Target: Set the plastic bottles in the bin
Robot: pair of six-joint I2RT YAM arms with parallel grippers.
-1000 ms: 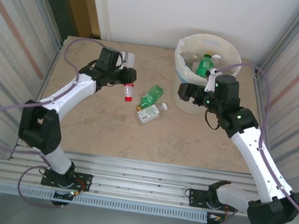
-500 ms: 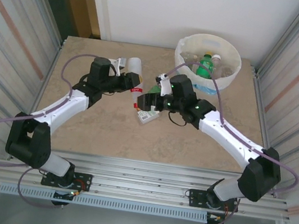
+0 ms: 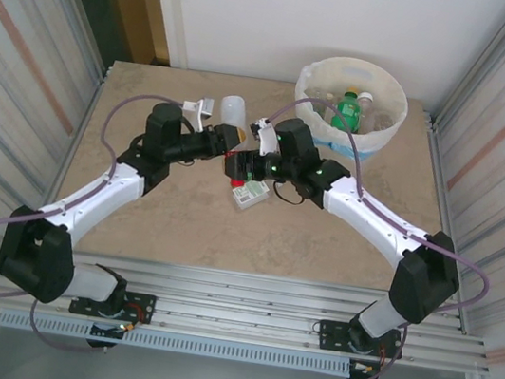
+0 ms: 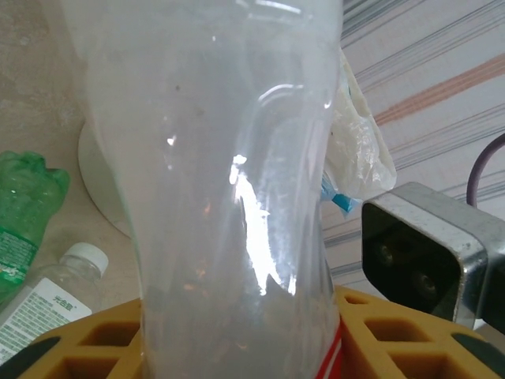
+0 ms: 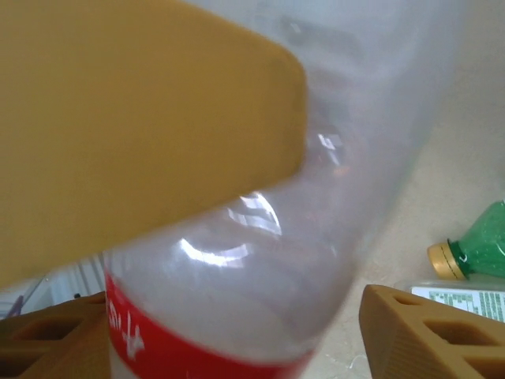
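Clear plastic bottle (image 3: 232,109) with red label is clamped by the left gripper (image 3: 226,135). The half-open right gripper (image 3: 239,162) sits around it; whether it grips, I cannot tell.

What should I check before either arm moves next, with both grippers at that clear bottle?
1. Left gripper shut on the clear bottle, near its red label: ok.
2. Right gripper closed on the same bottle: cannot tell. Its fingers lie on either side of it in the right wrist view.
3. Bottle lifted off the table: ok.
4. Bin open, with room above the bottles inside: ok.
5. Table cleared of bottles: not ok. A green bottle and a white-capped bottle lie there.
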